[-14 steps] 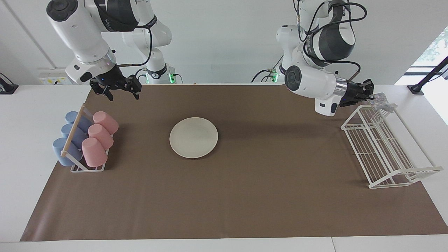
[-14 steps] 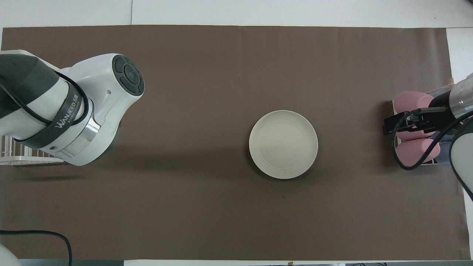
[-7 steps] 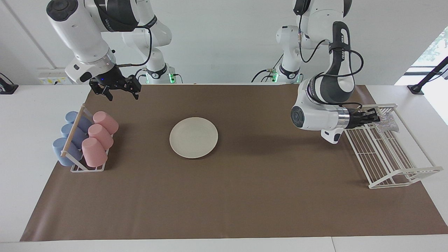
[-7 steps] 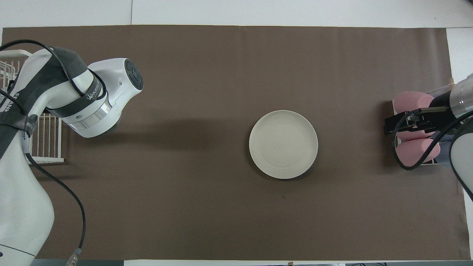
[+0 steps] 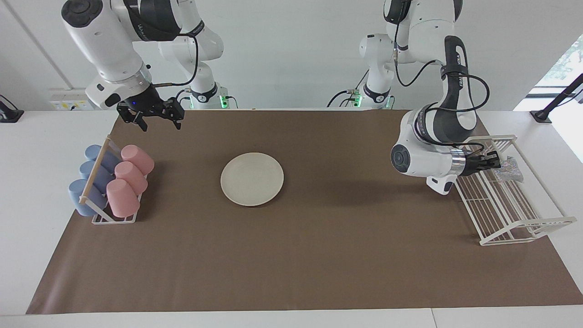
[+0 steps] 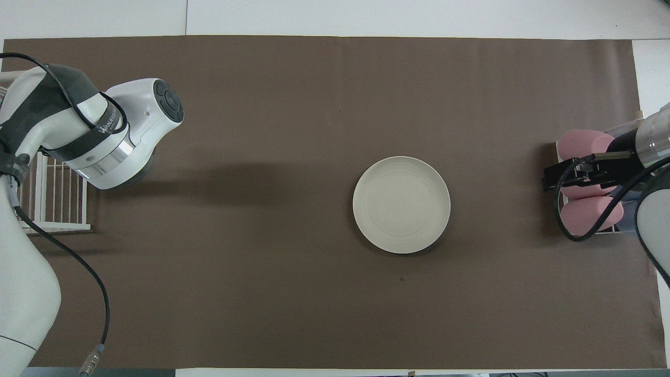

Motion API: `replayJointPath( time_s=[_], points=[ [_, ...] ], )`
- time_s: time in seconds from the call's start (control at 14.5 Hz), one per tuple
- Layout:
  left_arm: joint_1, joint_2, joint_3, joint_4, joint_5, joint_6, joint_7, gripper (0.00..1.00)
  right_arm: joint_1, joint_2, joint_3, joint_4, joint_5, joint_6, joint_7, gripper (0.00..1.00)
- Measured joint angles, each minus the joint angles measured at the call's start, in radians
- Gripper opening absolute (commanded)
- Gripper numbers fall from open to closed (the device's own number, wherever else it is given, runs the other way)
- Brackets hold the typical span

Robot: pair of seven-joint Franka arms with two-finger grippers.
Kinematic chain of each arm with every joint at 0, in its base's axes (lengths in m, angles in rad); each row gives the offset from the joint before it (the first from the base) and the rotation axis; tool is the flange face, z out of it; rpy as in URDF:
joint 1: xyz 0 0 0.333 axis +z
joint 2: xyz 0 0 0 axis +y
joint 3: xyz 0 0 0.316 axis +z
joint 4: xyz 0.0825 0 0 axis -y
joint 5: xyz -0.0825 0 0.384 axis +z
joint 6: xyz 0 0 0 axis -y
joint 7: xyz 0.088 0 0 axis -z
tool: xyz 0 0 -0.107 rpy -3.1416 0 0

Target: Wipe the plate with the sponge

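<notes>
**Sponge is held over the rack, plate is waiting at the middle**

In the facing view, you see the left gripper reaching sideways over the white wire rack at the left arm's end of the table. Its fingertips are clenched on the sponge, a small silvery, wrinkly mesh pad that hangs from the tips above the rack's wires. I judge the sponge is kept in this rack, so the arm has its hand there for putting it down. The plate lies flat on the brown mat, about at the middle and well apart from the sponge. It is round, shallow and cream-white with a plain rim, and nothing is on it. The right gripper hangs released over the mat's end at the right arm's side, above the cup holder with its smooth pink cups and blue cups. This arm waits.

In the overhead view, you cannot see the left gripper or the sponge, because the left arm's white body covers them; only some wires of the rack show. The plate shows faint rings inside its rim. The right gripper, with fingers spread, is over the pink cups. The wiping is not yet begun, in my judgement.
</notes>
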State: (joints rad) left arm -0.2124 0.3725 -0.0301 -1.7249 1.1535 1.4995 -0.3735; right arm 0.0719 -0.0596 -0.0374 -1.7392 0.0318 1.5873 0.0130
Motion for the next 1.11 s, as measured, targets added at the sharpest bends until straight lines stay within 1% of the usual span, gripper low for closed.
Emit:
replayJointPath(
  time_s=[0.28, 0.48, 0.55, 0.62, 0.69, 0.76, 1.11],
  points=[
    [0.000, 0.000, 0.000, -0.048, -0.018, 0.057, -0.083, 0.00, 0.000, 0.000, 0.000, 0.001, 0.000, 0.000, 0.000, 1.00],
    [0.000, 0.000, 0.000, -0.059, -0.018, 0.063, -0.103, 0.00, 0.001, 0.000, 0.000, 0.002, 0.000, 0.000, 0.000, 1.00],
    [0.000, -0.001, 0.000, -0.059, -0.018, 0.065, -0.104, 0.11, 0.001, 0.000, 0.000, 0.002, 0.000, 0.000, 0.000, 1.00],
    [0.000, -0.001, 0.000, -0.059, -0.018, 0.065, -0.104, 0.62, 0.001, 0.000, 0.000, 0.002, 0.000, 0.000, 0.000, 1.00],
    [0.000, -0.002, 0.000, -0.059, -0.018, 0.066, -0.104, 0.96, 0.001, 0.000, 0.000, 0.002, 0.000, 0.000, 0.000, 1.00],
    [0.000, -0.002, -0.001, -0.059, -0.018, 0.067, -0.104, 1.00, 0.001, 0.000, 0.000, 0.002, 0.000, 0.000, 0.000, 1.00],
    [0.000, -0.002, -0.005, -0.059, -0.018, 0.073, -0.106, 1.00, 0.001, 0.000, 0.000, 0.003, 0.000, 0.000, 0.000, 1.00]
  ],
)
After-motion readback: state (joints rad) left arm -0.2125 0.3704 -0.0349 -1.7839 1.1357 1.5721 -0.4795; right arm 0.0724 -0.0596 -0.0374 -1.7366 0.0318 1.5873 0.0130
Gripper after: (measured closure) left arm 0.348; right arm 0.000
